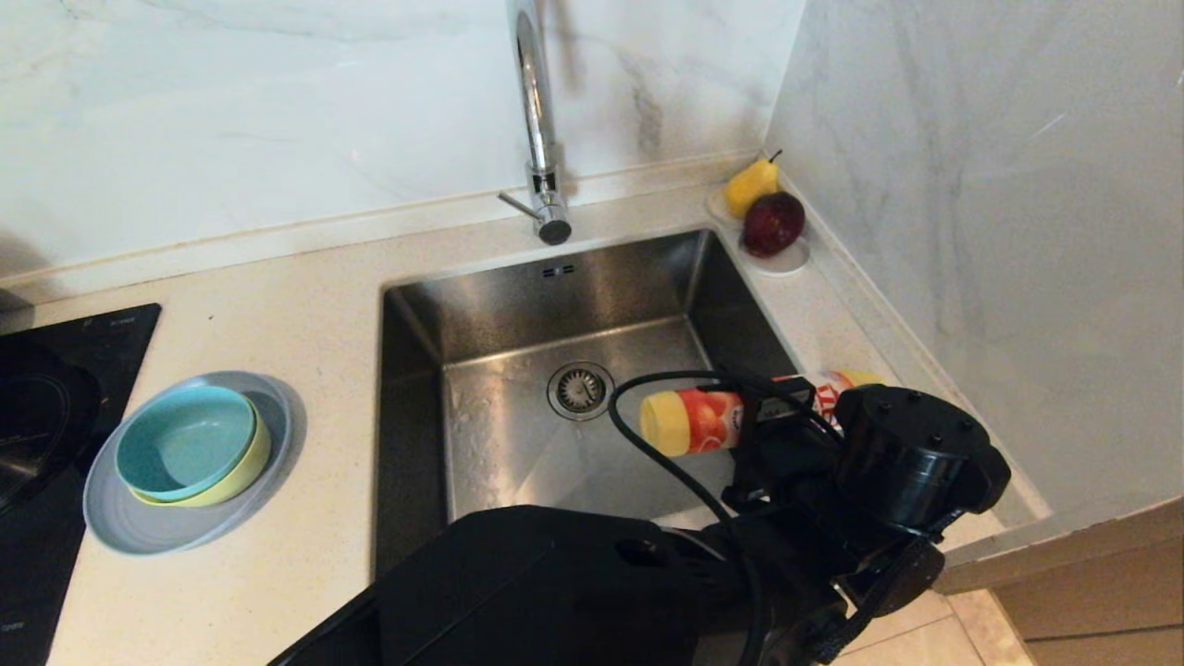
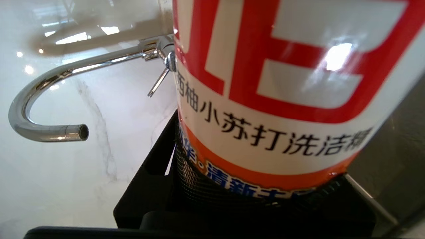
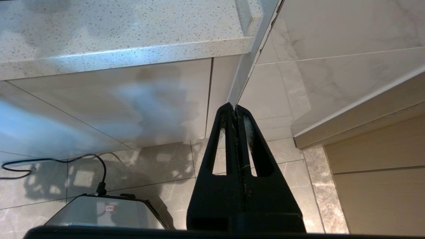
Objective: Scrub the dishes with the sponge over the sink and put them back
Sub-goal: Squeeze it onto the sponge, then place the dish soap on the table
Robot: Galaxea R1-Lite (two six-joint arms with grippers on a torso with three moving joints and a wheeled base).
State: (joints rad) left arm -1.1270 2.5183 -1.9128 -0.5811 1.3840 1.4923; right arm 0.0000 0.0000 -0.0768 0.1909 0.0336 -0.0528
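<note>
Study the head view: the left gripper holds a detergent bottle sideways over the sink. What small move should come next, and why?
Probably carry the detergent bottle back to the counter and release it: the left gripper is occupied, while the stacked bowls and plate sit untouched.

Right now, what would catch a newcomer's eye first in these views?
The left gripper holds a red-and-orange detergent bottle on its side above the steel sink. On the counter to the left, a teal bowl sits nested in a yellow-green bowl on a grey-blue plate. No sponge shows anywhere.
</note>
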